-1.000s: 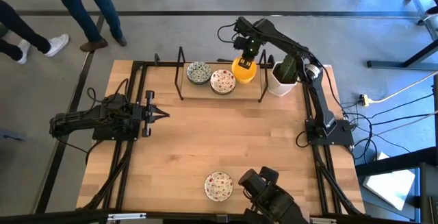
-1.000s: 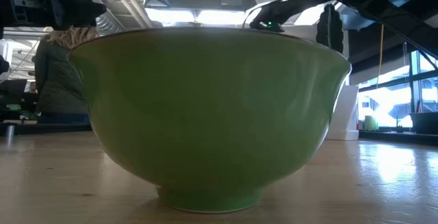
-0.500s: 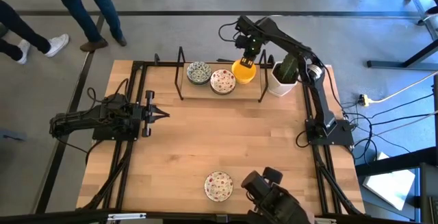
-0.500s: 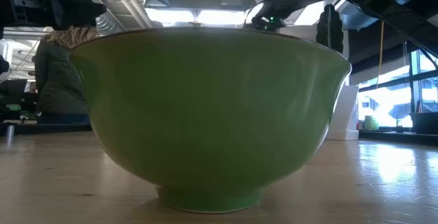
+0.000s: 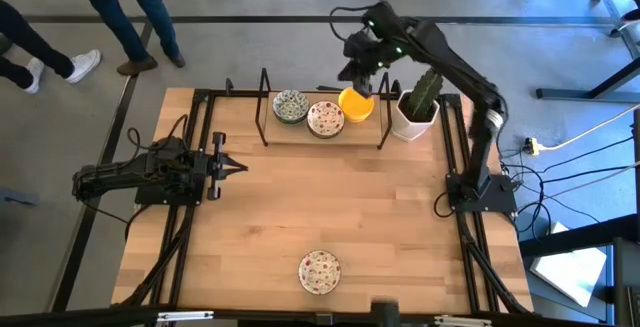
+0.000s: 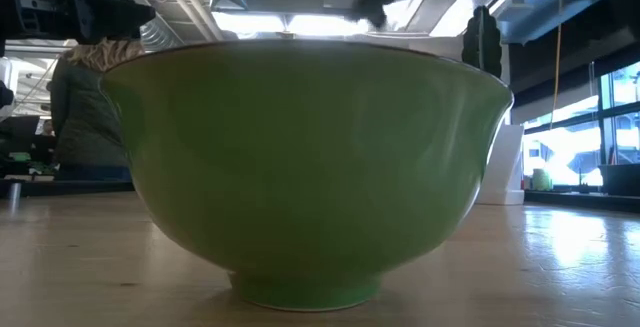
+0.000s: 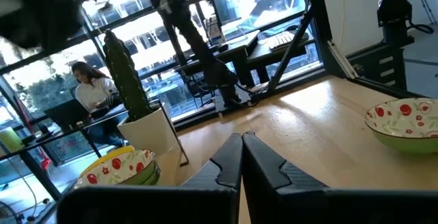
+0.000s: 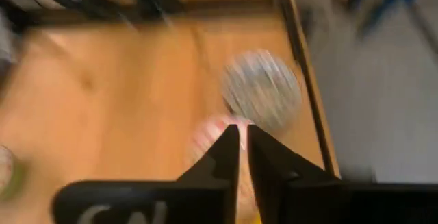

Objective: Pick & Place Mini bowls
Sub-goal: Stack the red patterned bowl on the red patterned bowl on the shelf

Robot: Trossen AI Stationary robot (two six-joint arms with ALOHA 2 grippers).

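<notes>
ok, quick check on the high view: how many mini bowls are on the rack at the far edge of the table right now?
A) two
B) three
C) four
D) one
B: the rack holds a green-blue patterned bowl, a red-speckled bowl and a yellow bowl in a row; a fourth, red-speckled one sits apart near the table's front edge.
</notes>
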